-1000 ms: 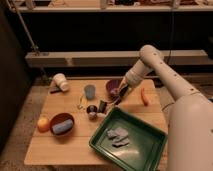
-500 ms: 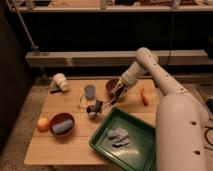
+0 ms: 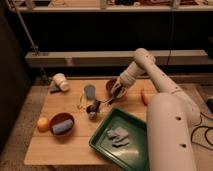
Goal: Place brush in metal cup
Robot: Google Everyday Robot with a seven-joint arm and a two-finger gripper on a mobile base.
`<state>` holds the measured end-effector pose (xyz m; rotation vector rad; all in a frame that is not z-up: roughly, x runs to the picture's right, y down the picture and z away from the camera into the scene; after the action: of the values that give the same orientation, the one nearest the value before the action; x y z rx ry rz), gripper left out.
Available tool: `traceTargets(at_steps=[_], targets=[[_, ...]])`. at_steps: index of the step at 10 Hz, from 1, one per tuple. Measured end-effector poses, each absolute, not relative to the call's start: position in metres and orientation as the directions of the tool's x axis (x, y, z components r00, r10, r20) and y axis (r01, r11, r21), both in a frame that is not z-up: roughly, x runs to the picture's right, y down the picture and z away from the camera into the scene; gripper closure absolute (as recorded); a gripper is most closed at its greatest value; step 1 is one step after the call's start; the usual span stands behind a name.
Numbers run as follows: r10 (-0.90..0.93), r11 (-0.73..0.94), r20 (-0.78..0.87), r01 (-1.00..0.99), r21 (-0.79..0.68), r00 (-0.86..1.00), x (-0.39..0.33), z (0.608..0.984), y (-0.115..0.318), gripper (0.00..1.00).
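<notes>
A wooden desk (image 3: pixel 75 150) stood in front of dark shelving, seen from above and in front. The robot's white arm (image 3: pixel 165 95) reached in from the right, and its hand (image 3: pixel 116 93) hung low over the middle of the desk, just in front of a brown bowl (image 3: pixel 111 85). The hand was closed on the brush (image 3: pixel 104 101), a slim dark stick that slanted down and to the left from the fingers. Its far end reached the metal cup (image 3: pixel 93 109), a small dark shiny cup standing near the desk's centre; whether the tip was inside the cup or only at its rim could not be told. Just behind the metal cup stood a taller blue-grey tumbler (image 3: pixel 89 91), and a small yellowish wiry item (image 3: pixel 81 103) lay to its left. A white cup (image 3: pixel 61 81) lay on its side at the back left. At the front left, an orange fruit (image 3: pixel 43 123) sat beside a second brown bowl (image 3: pixel 62 120) holding something blue. A green tray (image 3: pixel 100 141) at the front right held pale grey-blue scraps (image 3: pixel 117 135). An orange object (image 3: pixel 145 96) lay to the right of the hand.
</notes>
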<state>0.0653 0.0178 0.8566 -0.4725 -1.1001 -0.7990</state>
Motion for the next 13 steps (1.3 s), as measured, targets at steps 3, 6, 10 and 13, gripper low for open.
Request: traceTargets(at_steps=[3, 6, 10, 13], targets=[[-0.316, 0.634, 0.926, 0.773, 0.042, 0.208, 0.055, 0.86, 0.016, 1.0], [-0.295, 0.631, 0.936, 0.775, 0.039, 0.193, 0.049, 0.864, 0.017, 1.0], [-0.246, 0.622, 0.958, 0.782, 0.04, 0.146, 0.04, 0.867, 0.022, 0.97], [-0.244, 0.622, 0.959, 0.782, 0.04, 0.145, 0.041, 0.866, 0.022, 0.97]])
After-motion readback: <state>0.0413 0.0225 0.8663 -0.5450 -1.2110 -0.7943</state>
